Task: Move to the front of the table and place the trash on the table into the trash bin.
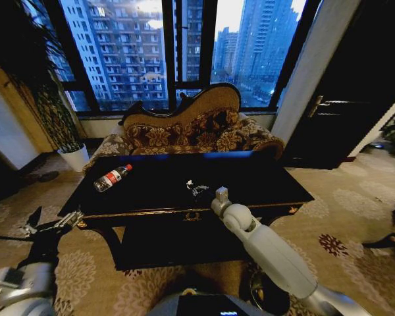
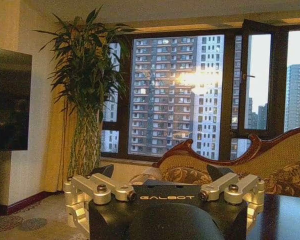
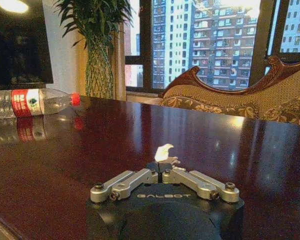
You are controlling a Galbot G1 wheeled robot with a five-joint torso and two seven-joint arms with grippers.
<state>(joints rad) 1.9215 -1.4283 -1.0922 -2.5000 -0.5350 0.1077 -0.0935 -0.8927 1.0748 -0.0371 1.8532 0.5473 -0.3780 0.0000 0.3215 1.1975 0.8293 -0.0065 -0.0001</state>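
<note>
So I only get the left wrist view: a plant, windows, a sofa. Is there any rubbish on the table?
Observer: Yes. A clear bottle with a red label lies on its side towards the table's left side.
Operator: What is the other arm doing?
Observer: The right gripper is low over the middle of the table, fingers closed, apparently pinching a white scrap.
Operator: And the arm whose camera I'm on?
Observer: The left gripper hangs open off the table, beside its front left corner.
</note>
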